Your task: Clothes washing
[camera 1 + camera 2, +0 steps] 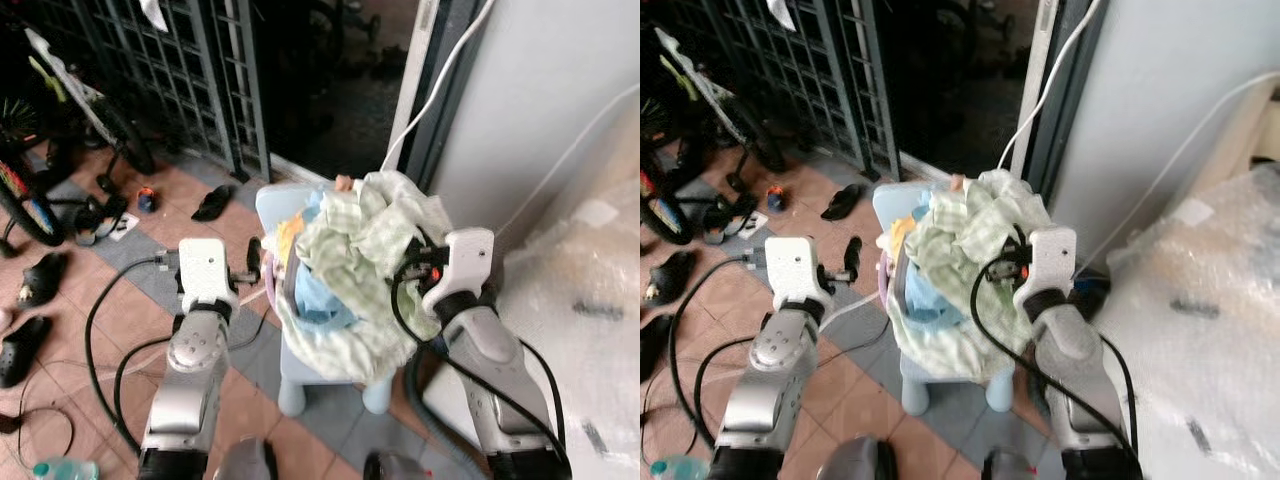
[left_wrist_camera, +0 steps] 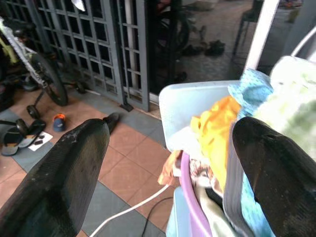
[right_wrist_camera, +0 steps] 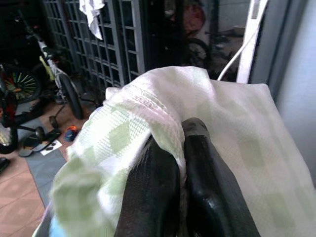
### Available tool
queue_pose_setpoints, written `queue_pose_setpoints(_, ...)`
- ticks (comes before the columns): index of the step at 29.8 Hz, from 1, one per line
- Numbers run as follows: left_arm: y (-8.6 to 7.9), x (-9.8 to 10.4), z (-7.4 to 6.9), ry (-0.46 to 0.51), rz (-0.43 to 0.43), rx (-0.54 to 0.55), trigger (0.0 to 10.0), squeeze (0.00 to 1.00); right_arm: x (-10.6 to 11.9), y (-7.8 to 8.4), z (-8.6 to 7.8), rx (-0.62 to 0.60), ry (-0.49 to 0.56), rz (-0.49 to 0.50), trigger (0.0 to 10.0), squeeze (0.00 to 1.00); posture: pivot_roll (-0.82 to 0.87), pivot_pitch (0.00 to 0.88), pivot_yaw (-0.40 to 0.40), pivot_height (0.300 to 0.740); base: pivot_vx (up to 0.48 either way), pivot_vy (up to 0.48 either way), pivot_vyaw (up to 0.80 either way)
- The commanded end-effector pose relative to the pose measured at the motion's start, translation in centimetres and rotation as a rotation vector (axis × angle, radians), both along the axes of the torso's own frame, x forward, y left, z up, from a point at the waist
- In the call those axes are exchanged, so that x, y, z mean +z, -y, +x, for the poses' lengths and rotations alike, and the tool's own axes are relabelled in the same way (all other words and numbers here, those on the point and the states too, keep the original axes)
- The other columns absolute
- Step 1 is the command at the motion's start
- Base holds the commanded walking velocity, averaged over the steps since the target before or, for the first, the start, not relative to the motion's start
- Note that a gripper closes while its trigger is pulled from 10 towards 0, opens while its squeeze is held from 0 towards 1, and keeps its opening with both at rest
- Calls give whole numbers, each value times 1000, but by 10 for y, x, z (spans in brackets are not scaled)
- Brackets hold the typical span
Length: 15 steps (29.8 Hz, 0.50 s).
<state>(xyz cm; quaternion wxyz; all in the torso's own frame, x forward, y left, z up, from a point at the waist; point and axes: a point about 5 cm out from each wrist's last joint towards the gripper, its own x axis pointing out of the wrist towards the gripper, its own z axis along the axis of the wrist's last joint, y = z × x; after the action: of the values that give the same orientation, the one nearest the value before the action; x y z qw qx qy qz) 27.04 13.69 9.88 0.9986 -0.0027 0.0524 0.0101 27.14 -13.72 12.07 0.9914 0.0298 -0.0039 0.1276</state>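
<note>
Clothes (image 1: pixel 345 290) heaped on pale blue chair (image 1: pixel 275 205), between both pincers. Green-checked cloth (image 1: pixel 375 240) tops heap; right pincer (image 3: pixel 180 148) clamped on its fold. Left pincer (image 1: pixel 255 262) spread wide, beside heap's orange garment (image 2: pixel 215 128).

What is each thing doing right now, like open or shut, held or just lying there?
Right gripper: shut on the green checked cloth.
Green checked cloth: pinched, draped over the pile.
Left gripper: open, beside the laundry basin.
Laundry basin: heaped full, sitting on the blue stool.
Blue stool: upright on the tiles.
Orange cloth: lying loose in the pile.
Black slipper: lying on the floor.
</note>
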Motion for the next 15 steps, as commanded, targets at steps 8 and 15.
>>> queue_pose_setpoints(8, 1, 7, 3, 28, -13, -26, 10000, 0, -2, -1, 4, -6, -16, -13, 10000, 0, -24, 0, 44, 740, -74, 0, -704)
queue_pose_setpoints(15, 6, 17, 7, 59, -3, -51, 10000, 0, 7, 0, 11, -14, 21, -23, 10000, 0, -6, 0, 52, 740, 0, 0, -800)
